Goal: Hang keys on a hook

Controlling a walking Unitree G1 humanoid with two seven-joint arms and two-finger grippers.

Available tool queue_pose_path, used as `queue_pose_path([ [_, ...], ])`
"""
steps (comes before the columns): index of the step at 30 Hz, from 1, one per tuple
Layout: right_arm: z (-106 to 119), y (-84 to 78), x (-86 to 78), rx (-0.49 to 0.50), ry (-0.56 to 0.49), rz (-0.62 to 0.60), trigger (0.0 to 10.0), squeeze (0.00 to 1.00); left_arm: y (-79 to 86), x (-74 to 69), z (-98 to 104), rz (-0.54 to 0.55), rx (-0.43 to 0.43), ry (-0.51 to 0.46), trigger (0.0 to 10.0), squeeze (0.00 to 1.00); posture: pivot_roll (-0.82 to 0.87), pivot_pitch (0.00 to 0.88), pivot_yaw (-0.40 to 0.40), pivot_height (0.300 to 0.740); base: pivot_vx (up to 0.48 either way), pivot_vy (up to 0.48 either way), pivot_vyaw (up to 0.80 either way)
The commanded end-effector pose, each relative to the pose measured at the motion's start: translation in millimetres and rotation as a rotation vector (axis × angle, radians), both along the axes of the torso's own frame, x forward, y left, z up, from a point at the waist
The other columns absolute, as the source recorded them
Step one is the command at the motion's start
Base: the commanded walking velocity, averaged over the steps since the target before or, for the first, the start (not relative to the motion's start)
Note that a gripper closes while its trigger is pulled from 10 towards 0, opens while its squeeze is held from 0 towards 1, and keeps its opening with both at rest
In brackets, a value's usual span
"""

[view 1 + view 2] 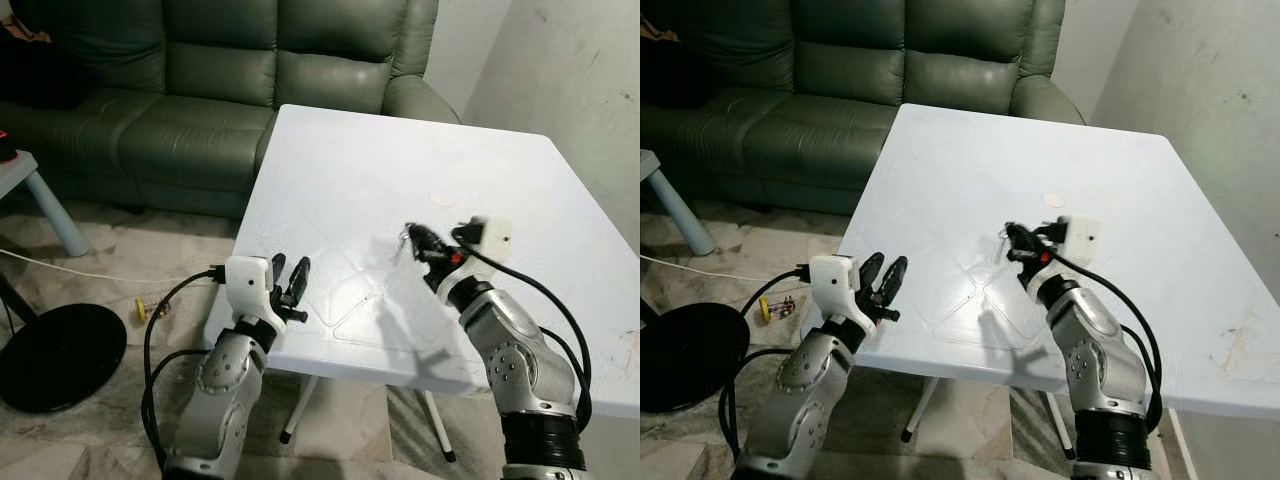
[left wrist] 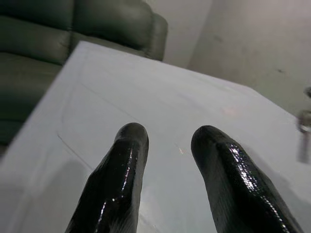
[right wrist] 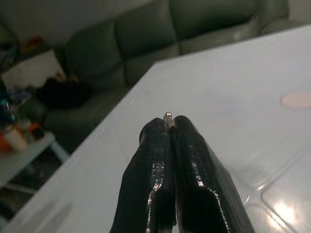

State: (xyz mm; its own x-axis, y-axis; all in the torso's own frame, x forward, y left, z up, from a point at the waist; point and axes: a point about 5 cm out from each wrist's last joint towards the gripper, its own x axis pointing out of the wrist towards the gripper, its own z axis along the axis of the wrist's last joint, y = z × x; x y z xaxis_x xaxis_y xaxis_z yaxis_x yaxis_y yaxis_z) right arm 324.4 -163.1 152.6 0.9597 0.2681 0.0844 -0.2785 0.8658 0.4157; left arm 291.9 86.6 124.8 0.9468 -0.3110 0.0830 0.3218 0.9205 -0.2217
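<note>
Even indoor light, glare on the white table (image 3: 284, 213), blurred wrist-view backgrounds.

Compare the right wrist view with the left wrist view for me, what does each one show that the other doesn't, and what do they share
The right wrist view has the right gripper shut on a small metal tip, apparently the keys, plus a cluttered side table. The left wrist view has the left gripper open, holding nothing, and a blurred metal object at the frame edge. Both show the white table and the green sofa.
</note>
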Motion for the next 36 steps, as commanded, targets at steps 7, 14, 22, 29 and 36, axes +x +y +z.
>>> queue_pose_path([
  [7,26,-13.5,3.9,-0.119,-0.191,-0.160,1.1,0.00,9.8,51.5,37,0.158,-0.062,-0.032,10.0,0.00,0.14,0.002,-0.073,0.740,0.000,0.000,0.00],
  [14,35,-11.7,2.7,-0.182,-0.262,-0.187,10.0,0.00,25.9,70.1,68,0.147,-0.024,-0.148,10.0,0.00,0.12,0.000,-0.058,0.740,0.000,0.000,0.00],
  [22,27,3.0,-13.9,-0.211,-0.293,-0.165,10.0,0.00,38.8,56.5,63,0.101,0.004,-0.200,10.0,0.00,0.11,0.000,-0.050,0.740,0.000,0.000,0.00],
  [29,13,13.6,-31.3,-0.235,-0.274,-0.166,10.0,0.00,45.3,35.1,47,0.086,-0.019,-0.173,10.0,0.00,0.09,0.008,-0.035,0.740,0.000,0.000,0.00],
  [36,-3,12.6,-34.0,-0.304,-0.183,-0.210,10.0,0.00,52.4,33.7,42,0.112,-0.037,-0.155,10.0,0.00,0.09,0.012,-0.021,0.740,0.000,0.000,-0.14],
])
